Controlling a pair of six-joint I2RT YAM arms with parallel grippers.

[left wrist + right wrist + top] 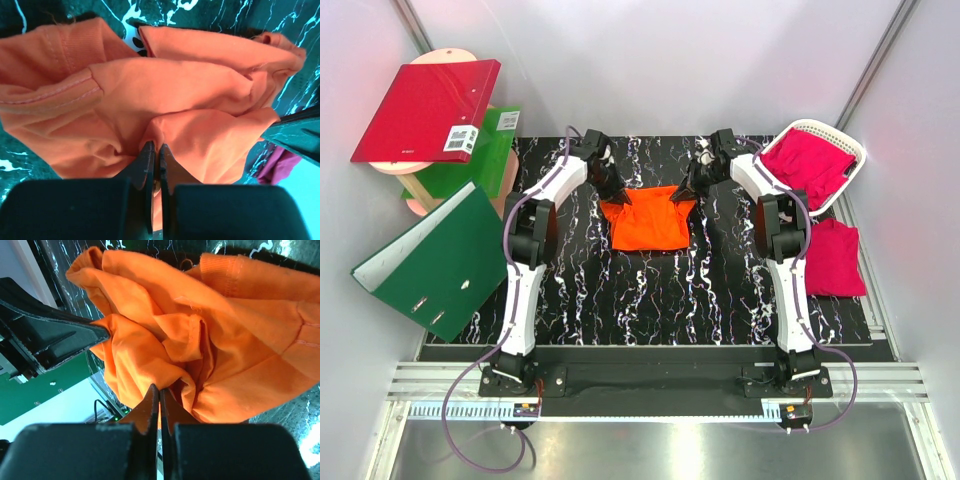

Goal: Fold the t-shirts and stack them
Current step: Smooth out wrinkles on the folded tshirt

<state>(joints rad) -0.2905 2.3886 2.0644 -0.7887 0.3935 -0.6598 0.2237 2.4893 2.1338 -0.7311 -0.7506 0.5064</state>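
Note:
The bright orange t-shirt hangs bunched over the middle back of the black marbled table. My left gripper is shut on its left top edge; in the left wrist view the jaws pinch a fold of orange cloth. My right gripper is shut on its right top edge; in the right wrist view the gripper pinches orange cloth. One magenta-pink t-shirt lies in the white basket. Another magenta-pink t-shirt lies folded at the table's right edge.
A red ring binder and a green one sit on round stands at the back left. An open green binder leans at the left edge. Grey walls close in on both sides.

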